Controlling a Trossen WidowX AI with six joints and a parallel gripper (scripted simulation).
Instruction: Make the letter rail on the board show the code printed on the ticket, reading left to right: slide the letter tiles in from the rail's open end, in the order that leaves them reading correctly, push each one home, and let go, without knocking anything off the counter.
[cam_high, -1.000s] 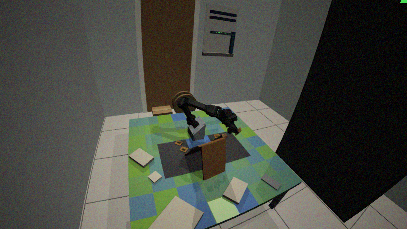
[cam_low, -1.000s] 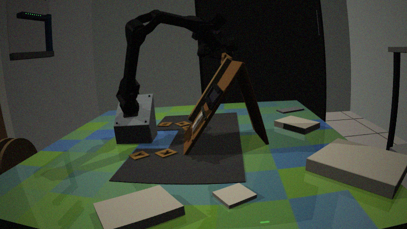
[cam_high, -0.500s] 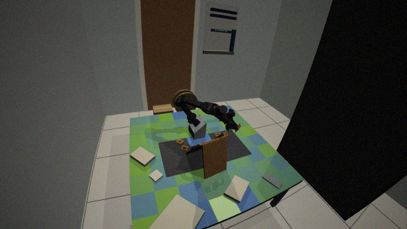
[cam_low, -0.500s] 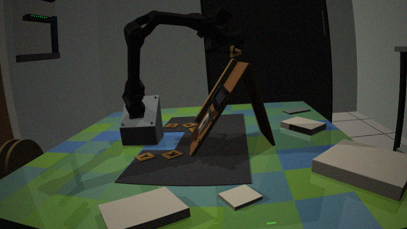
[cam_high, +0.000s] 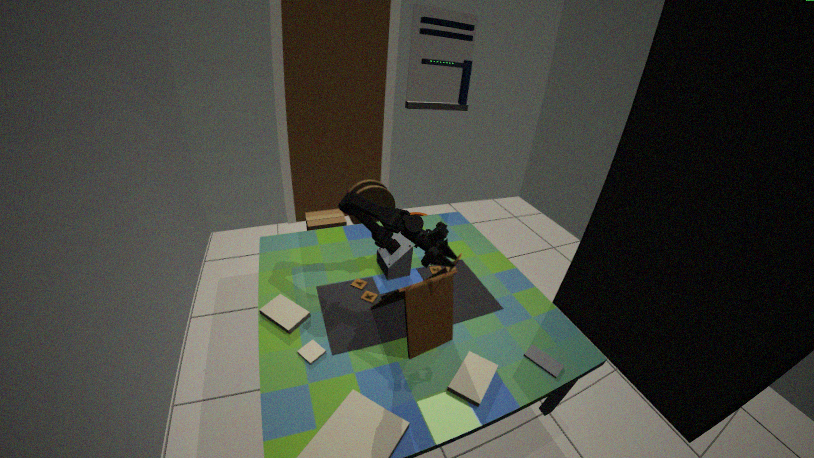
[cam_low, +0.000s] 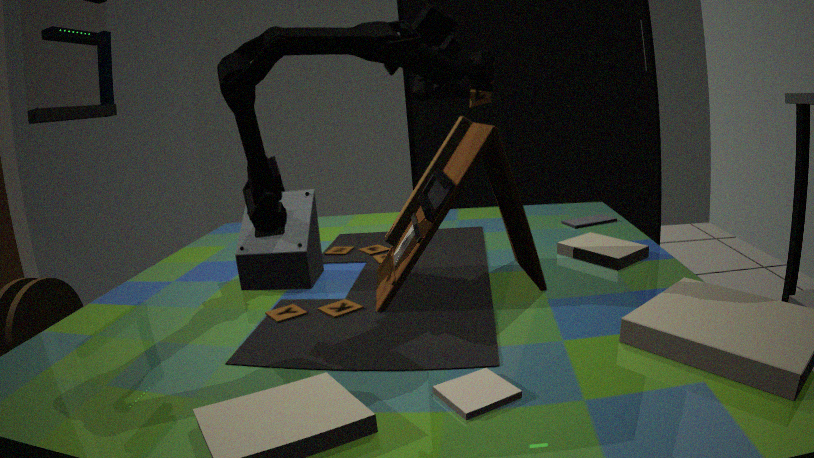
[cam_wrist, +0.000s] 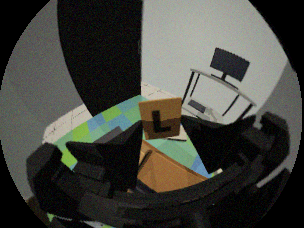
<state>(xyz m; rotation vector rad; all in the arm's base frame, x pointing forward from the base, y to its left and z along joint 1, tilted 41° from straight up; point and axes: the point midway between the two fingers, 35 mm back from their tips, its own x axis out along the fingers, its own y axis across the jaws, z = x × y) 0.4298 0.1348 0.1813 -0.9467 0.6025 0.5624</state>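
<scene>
My gripper is shut on a wooden letter tile marked L, held just above the board's top edge. The wooden board leans like an easel. Its dark rail parts and a pale ticket show edge-on in the exterior view; the code is unreadable. A Y tile and an X tile lie flat left of the board. More tiles lie beyond it, one partly hidden by the board.
The board stands on a dark mat. The arm's grey base block is behind it. Pale flat blocks and a thin grey slab lie around on the checkered counter.
</scene>
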